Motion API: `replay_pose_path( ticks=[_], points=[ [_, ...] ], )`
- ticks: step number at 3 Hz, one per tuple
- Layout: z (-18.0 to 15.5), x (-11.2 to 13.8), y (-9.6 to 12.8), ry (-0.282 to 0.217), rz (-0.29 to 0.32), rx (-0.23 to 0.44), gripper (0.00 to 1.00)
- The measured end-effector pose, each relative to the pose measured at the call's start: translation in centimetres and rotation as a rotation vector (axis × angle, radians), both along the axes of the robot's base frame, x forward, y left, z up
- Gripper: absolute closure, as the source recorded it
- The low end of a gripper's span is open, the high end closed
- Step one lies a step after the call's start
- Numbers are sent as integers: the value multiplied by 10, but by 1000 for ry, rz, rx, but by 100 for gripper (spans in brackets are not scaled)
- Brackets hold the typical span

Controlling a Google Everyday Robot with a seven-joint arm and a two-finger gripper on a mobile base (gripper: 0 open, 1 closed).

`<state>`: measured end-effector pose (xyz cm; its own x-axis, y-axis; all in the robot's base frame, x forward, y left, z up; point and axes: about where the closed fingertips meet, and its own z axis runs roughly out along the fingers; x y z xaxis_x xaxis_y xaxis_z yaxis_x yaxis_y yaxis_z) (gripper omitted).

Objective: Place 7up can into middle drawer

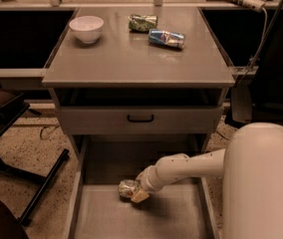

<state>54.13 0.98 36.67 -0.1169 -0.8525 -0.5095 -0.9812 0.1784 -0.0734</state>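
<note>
The 7up can (127, 188), silvery with green markings, lies on its side at the tip of my gripper (134, 191), just above the pale floor of the open middle drawer (131, 220). The gripper reaches in from the right on a white arm (186, 167) and is shut on the can; one pale fingertip (140, 197) shows under the can. The drawer is pulled out at the bottom of the grey cabinet, with low side walls left and right.
On the cabinet top stand a white bowl (86, 28), a dark green mottled can (142, 22) and a blue can (166, 38). A grey drawer front with a black handle (140, 118) is above the open drawer. Black chair legs (42, 183) are at the left.
</note>
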Motion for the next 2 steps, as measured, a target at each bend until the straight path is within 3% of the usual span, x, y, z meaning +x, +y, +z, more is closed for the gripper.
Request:
replay_pose_path(
  ticks=[2],
  points=[
    [-2,1,-1,3,-1,2,58]
  ],
)
